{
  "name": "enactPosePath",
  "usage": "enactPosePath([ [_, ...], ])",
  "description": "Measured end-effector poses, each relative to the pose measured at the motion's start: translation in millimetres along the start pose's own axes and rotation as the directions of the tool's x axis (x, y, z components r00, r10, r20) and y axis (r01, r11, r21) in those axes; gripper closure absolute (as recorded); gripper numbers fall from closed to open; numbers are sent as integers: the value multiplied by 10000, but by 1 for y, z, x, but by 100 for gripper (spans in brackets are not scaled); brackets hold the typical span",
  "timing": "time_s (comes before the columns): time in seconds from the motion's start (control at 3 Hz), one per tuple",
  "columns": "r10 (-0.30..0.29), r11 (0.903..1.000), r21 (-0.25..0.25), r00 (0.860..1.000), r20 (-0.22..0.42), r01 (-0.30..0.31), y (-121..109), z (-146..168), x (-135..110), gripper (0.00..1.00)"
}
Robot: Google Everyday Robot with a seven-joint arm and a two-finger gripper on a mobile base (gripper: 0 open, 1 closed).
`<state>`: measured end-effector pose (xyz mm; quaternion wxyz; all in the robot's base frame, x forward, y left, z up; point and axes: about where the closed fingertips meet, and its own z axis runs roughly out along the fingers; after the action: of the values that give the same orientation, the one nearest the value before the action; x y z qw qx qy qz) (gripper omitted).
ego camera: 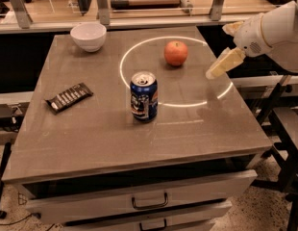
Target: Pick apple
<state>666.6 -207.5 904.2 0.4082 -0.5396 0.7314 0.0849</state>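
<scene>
Hand (225,63) hovers above the table (91,143) edge; apple (176,53) nearby, apart.

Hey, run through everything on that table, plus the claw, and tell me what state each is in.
Apple: sitting on the table, not gripped.
Can: standing upright.
Bowl: right side up.
Snack bar: lying flat.
Claw: in the air by the table's right edge, apart from the apple.

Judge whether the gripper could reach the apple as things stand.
Probably yes. The gripper hangs just right of the apple, with nothing between them; the soda can stands nearer the front, off that path.
</scene>
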Motion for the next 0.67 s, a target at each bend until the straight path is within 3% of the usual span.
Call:
enactPosePath([
  [0.33,444,9984,303,9917,1205,-484,-35,43,-5,0],
  [0.67,1115,9914,369,9587,2615,-1254,-71,90,-17,0],
])
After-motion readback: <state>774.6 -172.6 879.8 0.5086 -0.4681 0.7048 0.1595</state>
